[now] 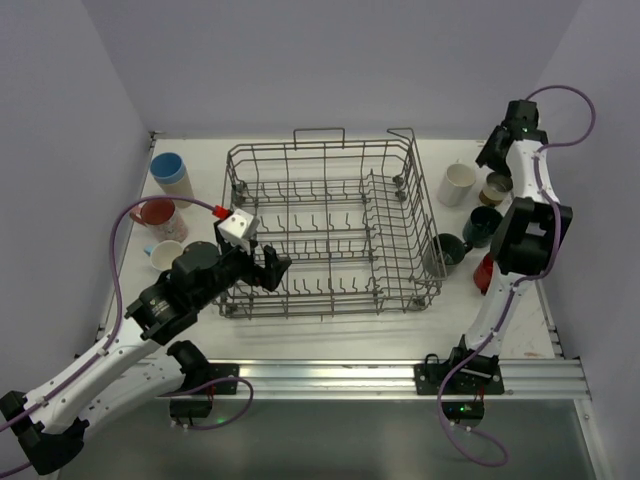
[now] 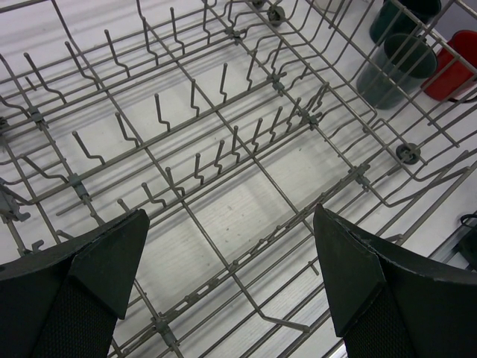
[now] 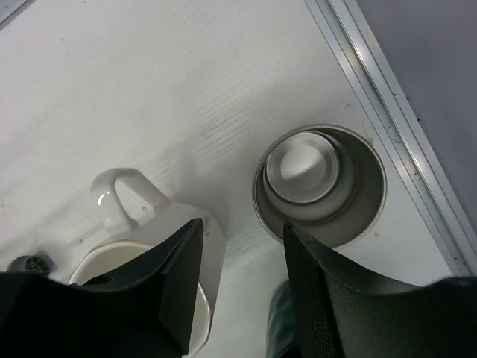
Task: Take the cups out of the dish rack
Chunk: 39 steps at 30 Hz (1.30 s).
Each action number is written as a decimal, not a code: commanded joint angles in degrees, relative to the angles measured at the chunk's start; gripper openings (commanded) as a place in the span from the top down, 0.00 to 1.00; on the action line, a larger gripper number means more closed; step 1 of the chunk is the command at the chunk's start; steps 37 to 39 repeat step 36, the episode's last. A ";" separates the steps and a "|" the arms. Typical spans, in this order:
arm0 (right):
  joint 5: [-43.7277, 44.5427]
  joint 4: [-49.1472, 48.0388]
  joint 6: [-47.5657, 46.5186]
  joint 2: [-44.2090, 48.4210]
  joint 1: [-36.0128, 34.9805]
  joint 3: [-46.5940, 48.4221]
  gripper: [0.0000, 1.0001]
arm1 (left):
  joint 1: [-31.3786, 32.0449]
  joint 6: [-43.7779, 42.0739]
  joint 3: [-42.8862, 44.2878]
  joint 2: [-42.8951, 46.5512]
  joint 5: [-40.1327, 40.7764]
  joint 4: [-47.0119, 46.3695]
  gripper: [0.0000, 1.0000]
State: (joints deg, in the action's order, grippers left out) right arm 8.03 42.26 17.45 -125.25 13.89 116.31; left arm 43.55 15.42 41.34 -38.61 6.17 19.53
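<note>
We see the dish rack (image 1: 330,228) bare in top & left-wrist views, so we judge unloading done or v. nearly. Cups (image 1: 482,226) stand on the worktop (image 1: 530,320): three at the rack's 9 o'clock, incl. a blue cup (image 1: 170,172), abt five at 3 o'clock, incl. a white mug (image 1: 458,184). Left pincer (image 1: 265,262) gapes empty over the rack; right pincer (image 3: 242,227) is parted, gripping nothing, above the white mug.

Wire dish rack (image 1: 330,225), centre; blue cup (image 1: 170,175), red mug (image 1: 158,215), cream cup (image 1: 166,254) to its left; white mug (image 1: 458,184), beige cup (image 1: 495,188), teal cup (image 1: 482,226), second teal cup (image 1: 448,250), red cup (image 1: 484,272) to its right.
</note>
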 commanded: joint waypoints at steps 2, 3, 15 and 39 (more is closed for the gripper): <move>1.37 -6.91 3.20 11.24 0.08 -4.93 0.48 | -0.48 -1.01 -0.12 0.73 -0.02 -1.77 0.00; 0.41 -8.32 4.42 13.00 0.00 -6.52 0.47 | -0.48 -0.92 -0.03 0.82 0.24 -1.86 0.00; -16.20 -44.97 22.53 62.64 -4.65 -54.85 0.01 | -0.48 0.05 7.42 3.28 4.27 -0.12 0.00; -32.37 -41.11 24.64 101.00 -6.24 -58.13 0.01 | -0.48 -2.85 39.60 -2.52 17.71 3.67 0.00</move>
